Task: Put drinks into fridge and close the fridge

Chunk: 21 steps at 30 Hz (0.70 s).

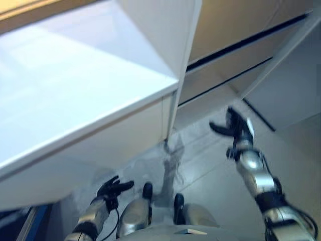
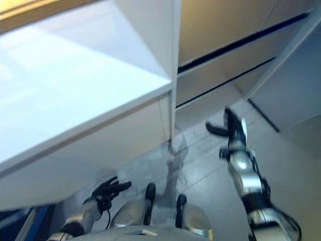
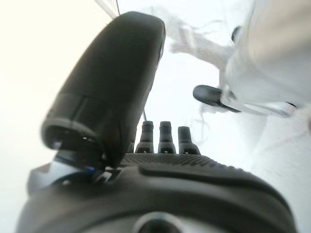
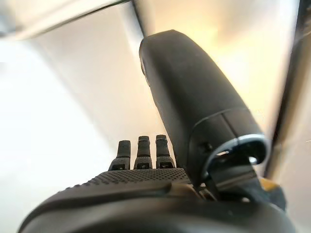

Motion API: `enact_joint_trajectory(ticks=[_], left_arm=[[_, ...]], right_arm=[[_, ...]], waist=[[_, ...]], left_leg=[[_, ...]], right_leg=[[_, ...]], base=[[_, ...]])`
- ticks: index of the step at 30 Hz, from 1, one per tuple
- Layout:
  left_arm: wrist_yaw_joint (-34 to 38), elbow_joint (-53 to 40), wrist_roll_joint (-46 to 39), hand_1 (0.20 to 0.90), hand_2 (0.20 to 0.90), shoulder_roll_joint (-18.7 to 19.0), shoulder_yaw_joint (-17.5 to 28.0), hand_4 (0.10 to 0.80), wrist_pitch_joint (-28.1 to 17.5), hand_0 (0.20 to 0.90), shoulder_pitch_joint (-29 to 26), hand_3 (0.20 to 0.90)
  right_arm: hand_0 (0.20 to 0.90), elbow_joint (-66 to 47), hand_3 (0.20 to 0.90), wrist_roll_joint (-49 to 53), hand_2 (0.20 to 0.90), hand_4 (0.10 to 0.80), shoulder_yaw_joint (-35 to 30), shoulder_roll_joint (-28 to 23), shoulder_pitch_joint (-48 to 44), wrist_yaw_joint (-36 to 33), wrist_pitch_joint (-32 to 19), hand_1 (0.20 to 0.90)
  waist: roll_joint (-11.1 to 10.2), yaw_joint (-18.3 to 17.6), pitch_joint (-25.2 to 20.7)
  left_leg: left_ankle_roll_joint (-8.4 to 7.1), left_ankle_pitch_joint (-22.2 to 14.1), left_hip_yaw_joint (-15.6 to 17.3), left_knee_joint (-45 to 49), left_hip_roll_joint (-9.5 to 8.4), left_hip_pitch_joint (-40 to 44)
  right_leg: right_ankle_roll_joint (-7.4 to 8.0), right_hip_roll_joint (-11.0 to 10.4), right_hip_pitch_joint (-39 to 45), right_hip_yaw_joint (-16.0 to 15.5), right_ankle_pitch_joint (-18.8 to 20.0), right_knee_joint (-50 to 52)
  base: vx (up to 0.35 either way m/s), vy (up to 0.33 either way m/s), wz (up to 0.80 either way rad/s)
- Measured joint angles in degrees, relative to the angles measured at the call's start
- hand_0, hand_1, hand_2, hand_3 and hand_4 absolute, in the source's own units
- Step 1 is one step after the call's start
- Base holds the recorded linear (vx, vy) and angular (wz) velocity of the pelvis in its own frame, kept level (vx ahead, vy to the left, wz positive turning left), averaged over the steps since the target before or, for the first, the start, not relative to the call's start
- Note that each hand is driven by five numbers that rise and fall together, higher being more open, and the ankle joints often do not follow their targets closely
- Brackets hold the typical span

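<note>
Right hand point(image 1: 239, 129): raised before the cabinet point(image 1: 235, 40), fingers apart, nothing held | Left hand point(image 1: 111, 190): lowered beside the white counter point(image 1: 75, 95), fingers apart, nothing held

Big white counter point(image 1: 75, 95) up on the left. Beige cabinet fronts point(image 1: 241, 45) behind, split by dark gaps. Pale shiny floor point(image 1: 210, 170) below.

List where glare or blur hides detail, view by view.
Left eye view: the white counter top is washed by bright glare. Left wrist view: the background behind the left robot hand is blown out white. Right wrist view: surfaces past the right robot hand are soft and overexposed.
</note>
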Motion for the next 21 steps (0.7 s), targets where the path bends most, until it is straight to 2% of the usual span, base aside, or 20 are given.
enact_joint_trajectory(ticks=[3, 5, 10, 13, 16, 21], left_arm=[[-1.6, 2.9, 0.4, 0.9, 0.9, 0.2, 0.2, 0.8, -0.2, 0.9, 0.4, 0.9], [-3.1, 5.8, 0.7, 0.9, 0.9, 0.2, 0.2, 0.8, -0.8, 0.9, 0.1, 0.9], [-7.0, 12.2, 2.2, 0.9, 0.9, 0.0, 0.0, 0.8, -5.5, 0.9, 0.8, 0.9], [-8.2, 15.1, 3.1, 0.9, 0.9, -0.3, -0.1, 0.8, -7.7, 0.9, 1.8, 0.9], [-8.5, 17.4, 3.2, 0.9, 0.9, -0.5, -0.3, 0.8, -8.9, 0.9, 2.4, 0.9], [-8.4, 20.3, 3.2, 0.9, 0.9, -1.3, -0.5, 0.8, -8.8, 0.9, 2.5, 0.9]], right_arm=[[0.9, 8.1, 0.9, -2.8, 0.9, 0.8, -0.9, 2.6, 4.5, 0.4, 0.3, 0.9], [0.9, 17.4, 0.9, -4.0, 0.9, 0.8, -0.9, 4.2, 5.6, 1.3, 0.4, 0.9], [0.9, 36.4, 0.9, -8.4, 0.9, 0.8, -0.7, 6.6, 8.1, 6.4, 0.6, 0.9], [0.9, 42.7, 0.9, -10.2, 0.9, 0.8, -0.7, 7.6, 8.9, 10.2, 0.9, 0.9], [0.9, 44.3, 0.9, -10.2, 0.9, 0.8, -0.6, 8.8, 9.8, 12.2, 1.7, 0.9], [0.9, 45.6, 0.9, -10.1, 0.9, 0.8, -0.7, 9.9, 9.8, 13.6, 4.0, 0.9]], waist=[[-0.6, -2.0, -3.2], [-0.6, -2.4, -5.7], [0.0, -2.8, -8.4], [0.6, -3.4, -8.8], [0.7, -3.4, -9.1], [0.6, -3.7, -9.3]], left_leg=[[0.36, 0.3, 1.4, -2.9, 0.37, 2.1], [0.34, 0.3, 1.9, -3.8, 0.52, 2.5], [0.21, 0.4, 2.3, -5.2, 0.71, 4.2], [0.2, 0.4, 2.6, -5.3, 0.74, 4.8], [0.2, 0.4, 3.1, -5.5, 0.8, 5.2], [0.26, 0.5, 3.4, -5.5, 0.77, 5.3]], right_leg=[[0.42, 0.4, 2.3, 1.3, 2.0, -4.8], [0.39, 0.6, 2.9, 2.1, 2.8, -6.6], [0.3, 0.8, 4.2, 2.2, 3.1, -8.0], [0.26, 0.9, 4.5, 2.5, 3.1, -8.0], [0.25, 0.9, 4.7, 3.0, 3.1, -7.9], [0.22, 0.9, 4.6, 3.2, 3.1, -7.9]], base=[[-0.075, -0.014, -0.26], [-0.064, -0.017, -0.19], [-0.009, -0.002, -0.01], [-0.014, -0.006, -0.07], [-0.009, -0.006, -0.08], [-0.003, 0.001, -0.02]])
